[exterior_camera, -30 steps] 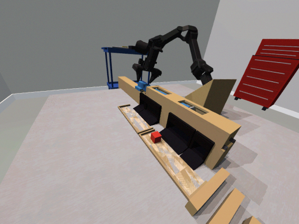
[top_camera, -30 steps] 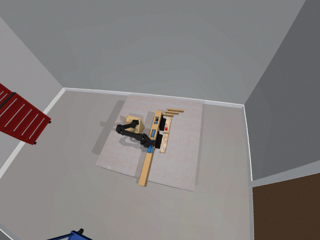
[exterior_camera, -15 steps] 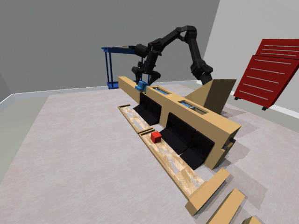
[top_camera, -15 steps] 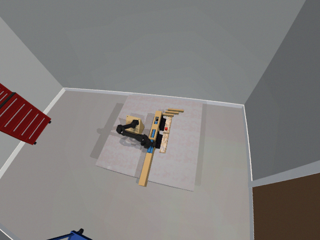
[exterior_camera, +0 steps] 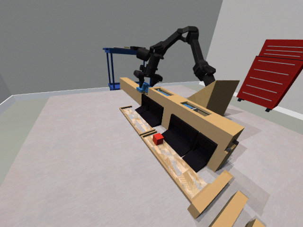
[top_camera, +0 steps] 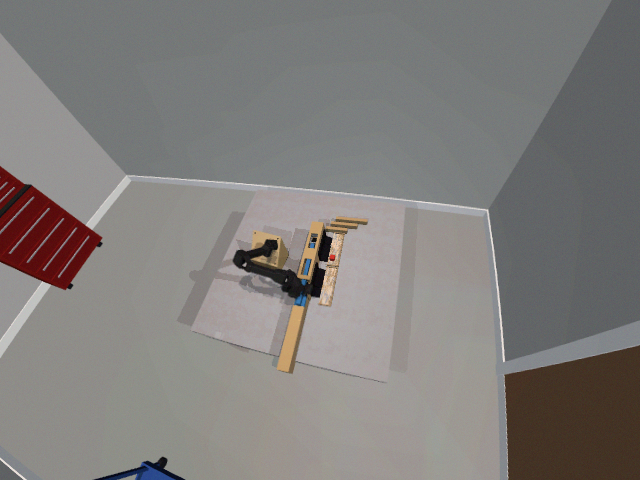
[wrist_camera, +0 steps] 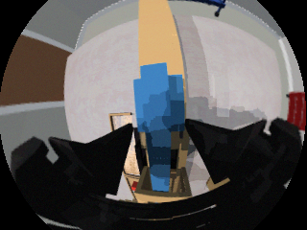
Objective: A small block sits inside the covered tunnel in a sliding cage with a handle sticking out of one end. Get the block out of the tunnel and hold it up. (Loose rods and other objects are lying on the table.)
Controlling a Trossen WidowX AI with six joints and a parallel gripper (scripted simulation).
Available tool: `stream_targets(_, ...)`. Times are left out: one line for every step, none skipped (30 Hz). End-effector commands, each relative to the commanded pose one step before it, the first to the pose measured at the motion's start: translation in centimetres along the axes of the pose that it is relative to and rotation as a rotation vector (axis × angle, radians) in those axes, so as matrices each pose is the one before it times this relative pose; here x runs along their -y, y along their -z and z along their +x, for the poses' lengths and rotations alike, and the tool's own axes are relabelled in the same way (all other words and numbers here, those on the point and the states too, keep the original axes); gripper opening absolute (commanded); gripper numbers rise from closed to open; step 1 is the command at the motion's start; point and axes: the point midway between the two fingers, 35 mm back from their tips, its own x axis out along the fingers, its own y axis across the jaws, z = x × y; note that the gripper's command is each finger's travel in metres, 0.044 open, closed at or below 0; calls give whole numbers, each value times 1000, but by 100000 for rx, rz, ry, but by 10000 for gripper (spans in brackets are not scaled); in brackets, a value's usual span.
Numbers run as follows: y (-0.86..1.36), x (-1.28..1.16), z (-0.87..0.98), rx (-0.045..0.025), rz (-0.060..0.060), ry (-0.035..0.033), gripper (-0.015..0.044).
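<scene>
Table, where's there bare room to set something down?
There's a wide bare patch on the side of the trays facing away from the tunnel, out to the table edge. It's crowded between trays and tunnel, where black flaps lie, and around the loose rods.
</scene>
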Motion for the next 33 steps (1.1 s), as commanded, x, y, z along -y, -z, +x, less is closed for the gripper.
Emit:
stream_targets(-66,-131,-104,80,364,-522,289)
stream_targets(0,0,0,0,0,0,282)
stream_targets(0,0,0,0,0,0,275)
stream_targets(0,0,0,0,0,0,269)
stream_targets(0,0,0,0,0,0,262)
stream_targets(0,0,0,0,0,0,255)
stream_targets(0,0,0,0,0,0,249)
stream_targets(0,0,0,0,0,0,242)
stream_targets(0,0,0,0,0,0,235)
stream_targets(0,0,0,0,0,0,229)
stream_targets(0,0,0,0,0,0,222)
stream_targets(0,0,0,0,0,0,215)
stream_targets(0,0,0,0,0,0,209)
stream_targets(0,0,0,0,0,0,202)
stream_targets(0,0,0,0,0,0,195)
stream_targets(0,0,0,0,0,0,189)
stream_targets(0,0,0,0,0,0,182)
stream_targets(0,0,0,0,0,0,175)
stream_targets(0,0,0,0,0,0,169)
stream_targets(0,0,0,0,0,0,162)
stream_targets(0,0,0,0,0,0,155)
stream_targets(0,0,0,0,0,0,149)
stream_targets(0,0,0,0,0,0,142)
stream_targets(0,0,0,0,0,0,135)
stream_targets(0,0,0,0,0,0,129)
stream_targets(0,0,0,0,0,0,122)
stream_targets(0,0,0,0,0,0,115)
stream_targets(0,0,0,0,0,0,109)
stream_targets(0,0,0,0,0,0,102)
stream_targets(0,0,0,0,0,0,95)
stream_targets(56,-5,-2,-16,-5,3,69)
stream_targets(108,-9,-4,-30,-9,5,43)
stream_targets(160,-12,-6,-43,-14,7,17)
